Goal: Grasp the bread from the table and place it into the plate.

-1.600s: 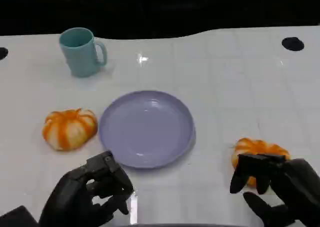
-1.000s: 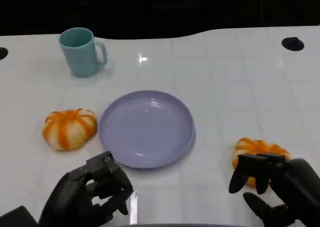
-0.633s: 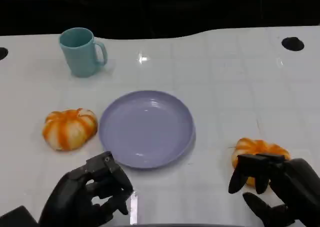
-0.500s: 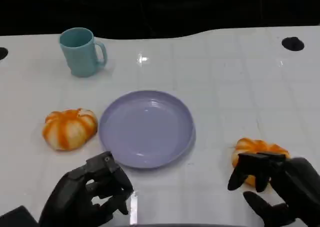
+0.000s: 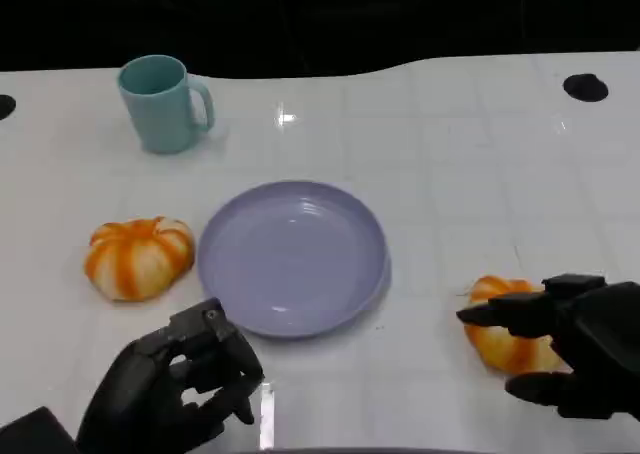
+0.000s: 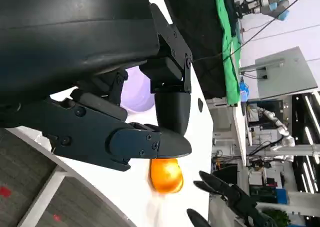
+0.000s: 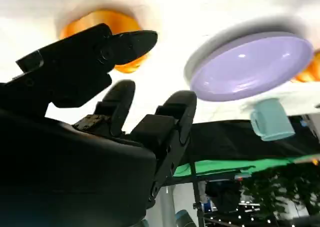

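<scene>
Two orange-and-white pumpkin-shaped breads lie on the white table. One bread (image 5: 139, 257) is left of the lavender plate (image 5: 292, 257). The other bread (image 5: 512, 338) is to the plate's right, near the front edge. My right hand (image 5: 575, 359) is at that right bread with fingers spread, one finger reaching over its top and another low at its front side. In the right wrist view a finger crosses over this bread (image 7: 82, 23), with the plate (image 7: 255, 67) beyond. My left hand (image 5: 175, 389) sits curled near the front edge, holding nothing, below the plate's left side.
A teal mug (image 5: 162, 103) stands at the back left, well behind the plate. A black round mark (image 5: 585, 87) is at the back right of the table. The table's front edge runs just under both hands.
My right hand has turned and shifted right, its fingers spreading wider around the right bread, which shows more now. The left hand, plate and other bread have not moved.
</scene>
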You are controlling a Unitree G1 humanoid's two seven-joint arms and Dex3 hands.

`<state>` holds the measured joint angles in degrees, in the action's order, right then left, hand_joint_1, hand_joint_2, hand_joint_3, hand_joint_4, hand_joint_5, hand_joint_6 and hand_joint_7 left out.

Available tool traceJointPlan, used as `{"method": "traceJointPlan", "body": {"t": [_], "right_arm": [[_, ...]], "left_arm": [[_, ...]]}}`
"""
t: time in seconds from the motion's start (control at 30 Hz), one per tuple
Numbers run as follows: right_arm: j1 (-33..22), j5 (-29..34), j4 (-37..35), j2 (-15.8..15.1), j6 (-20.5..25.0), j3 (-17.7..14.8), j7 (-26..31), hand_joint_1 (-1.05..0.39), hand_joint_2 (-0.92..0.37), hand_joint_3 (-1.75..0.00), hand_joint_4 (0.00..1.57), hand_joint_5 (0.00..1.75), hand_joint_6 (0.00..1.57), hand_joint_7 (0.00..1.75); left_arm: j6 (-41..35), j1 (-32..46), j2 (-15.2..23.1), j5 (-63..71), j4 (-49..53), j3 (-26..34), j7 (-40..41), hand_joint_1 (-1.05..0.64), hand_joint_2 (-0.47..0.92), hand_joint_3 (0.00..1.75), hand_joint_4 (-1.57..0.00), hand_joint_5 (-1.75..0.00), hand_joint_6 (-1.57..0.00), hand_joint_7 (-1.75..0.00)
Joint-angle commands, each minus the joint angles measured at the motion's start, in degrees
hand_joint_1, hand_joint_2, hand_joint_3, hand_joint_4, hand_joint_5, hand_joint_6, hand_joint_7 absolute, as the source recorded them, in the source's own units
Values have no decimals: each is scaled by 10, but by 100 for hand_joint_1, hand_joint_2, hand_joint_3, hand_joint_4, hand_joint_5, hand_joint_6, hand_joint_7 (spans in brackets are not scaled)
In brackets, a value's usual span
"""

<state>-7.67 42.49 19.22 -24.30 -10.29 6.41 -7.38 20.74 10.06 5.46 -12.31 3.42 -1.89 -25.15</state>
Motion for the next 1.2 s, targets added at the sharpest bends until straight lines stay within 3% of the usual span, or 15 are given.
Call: {"method": "traceJointPlan", "body": {"t": [0.03,0.3,0.6,0.93,1.2], "right_arm": [[-3,64,51,-15,52,-5,-34,-56,-83,-2,32,22,44,0],[16,128,63,-13,97,15,-88,-62,-83,0,19,17,29,0],[49,149,8,-10,108,43,-88,-62,-82,0,19,19,29,1],[118,178,-124,-9,123,105,-79,-65,-86,-1,20,19,26,0],[185,183,-259,0,122,154,-33,-67,-90,-2,24,18,31,2]], "left_arm": [[5,1,8,3,2,5,-1,-55,92,31,-67,-175,-58,-154],[4,1,6,-1,1,3,-3,-53,92,31,-67,-175,-58,-154],[4,4,5,-1,-3,2,-2,-54,92,31,-66,-175,-58,-154],[2,7,5,1,-8,0,0,-56,92,31,-66,-175,-59,-153],[-1,10,4,-3,-14,-1,0,-56,92,30,-66,-175,-59,-153]]}}
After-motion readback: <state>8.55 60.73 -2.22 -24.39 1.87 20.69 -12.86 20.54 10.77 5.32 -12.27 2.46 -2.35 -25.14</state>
